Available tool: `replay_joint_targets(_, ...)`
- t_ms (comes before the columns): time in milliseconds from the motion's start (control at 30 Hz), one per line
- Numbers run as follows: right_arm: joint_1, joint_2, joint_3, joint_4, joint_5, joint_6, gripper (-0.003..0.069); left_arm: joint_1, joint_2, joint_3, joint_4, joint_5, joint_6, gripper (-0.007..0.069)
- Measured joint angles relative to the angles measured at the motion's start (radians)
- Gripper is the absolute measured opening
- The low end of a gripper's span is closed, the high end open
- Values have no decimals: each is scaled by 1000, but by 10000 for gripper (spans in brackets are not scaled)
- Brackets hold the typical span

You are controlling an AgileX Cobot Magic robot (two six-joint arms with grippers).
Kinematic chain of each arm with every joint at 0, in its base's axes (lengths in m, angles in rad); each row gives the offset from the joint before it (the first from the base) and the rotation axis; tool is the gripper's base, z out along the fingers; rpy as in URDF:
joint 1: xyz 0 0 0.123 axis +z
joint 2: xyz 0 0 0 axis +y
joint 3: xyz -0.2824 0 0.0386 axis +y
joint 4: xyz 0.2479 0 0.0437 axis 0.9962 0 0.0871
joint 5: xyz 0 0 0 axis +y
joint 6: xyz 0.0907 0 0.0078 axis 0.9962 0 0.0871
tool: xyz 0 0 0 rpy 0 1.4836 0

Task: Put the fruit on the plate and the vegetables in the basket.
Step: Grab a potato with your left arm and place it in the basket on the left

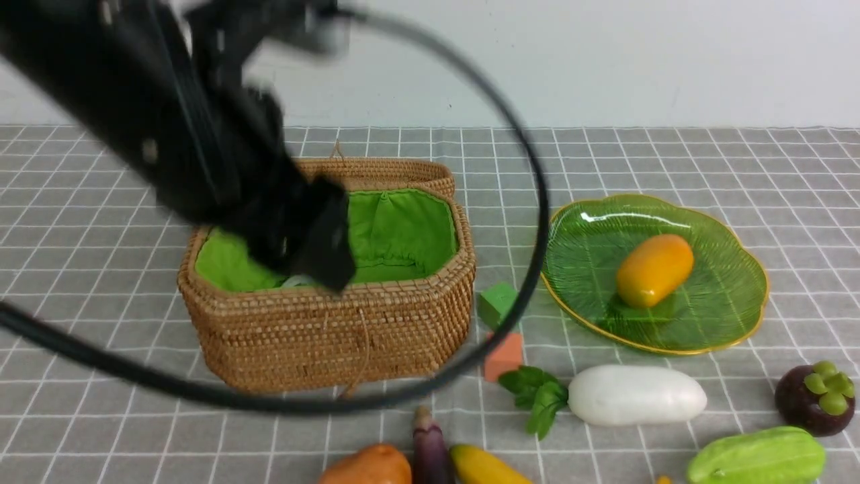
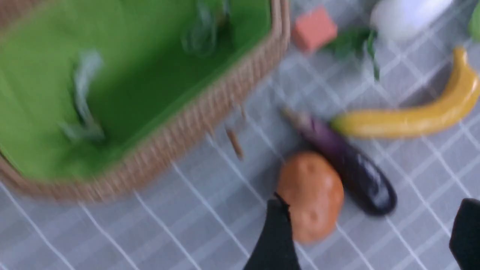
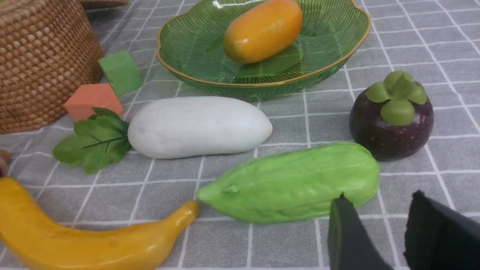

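The mango (image 1: 654, 269) lies on the green plate (image 1: 729, 319). The radish (image 1: 635, 395), mangosteen (image 1: 813, 400), gourd (image 1: 756, 457), potato (image 1: 366, 467), eggplant (image 1: 430, 450) and banana (image 1: 484, 467) rest on the cloth. My left gripper (image 1: 312, 252), blurred, hangs over the open basket (image 1: 329, 336). In its wrist view the left gripper (image 2: 371, 228) is wide open and empty, above the cloth beside the potato (image 2: 311, 195) and eggplant (image 2: 345, 165). My right gripper (image 3: 378, 198) is open and empty, just in front of the gourd (image 3: 296, 183), near the mangosteen (image 3: 392, 116).
A green cube (image 1: 497, 302) and an orange cube (image 1: 504, 356) sit between basket and plate. The basket's lid (image 1: 383, 171) lies behind it. A black cable (image 1: 531, 202) loops across the front view. A grey checked cloth covers the table.
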Motion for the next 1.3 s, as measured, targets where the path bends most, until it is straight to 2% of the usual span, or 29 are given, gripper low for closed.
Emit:
replay_joint_targets(100, 0, 0, 0, 0, 0, 0, 240, -1, 38, 192, -2, -78, -124, 564)
replay_joint_targets(333, 0, 0, 0, 0, 0, 0, 240, -1, 183, 298, -6, -206, -191, 564)
replay_joint_targets(433, 0, 0, 0, 0, 0, 0, 240, -1, 228, 299, -11, -220, -180, 564)
replay_joint_targets(733, 0, 0, 0, 0, 0, 0, 240, -4, 215, 299, -53, -209, -25, 564)
replay_joint_targets(867, 0, 0, 0, 0, 0, 0, 240, -62, 191, 299, -30, -191, -2, 572)
replay_joint_targets(1000, 0, 0, 0, 0, 0, 0, 240, -143, 190, 299, 65, -230, -59, 576)
replay_joint_targets(1133, 0, 0, 0, 0, 0, 0, 240, -188, 232, 299, 165, -313, -197, 577)
replay_joint_targets(1300, 0, 0, 0, 0, 0, 0, 240, -188, 279, 299, 146, -324, -230, 578)
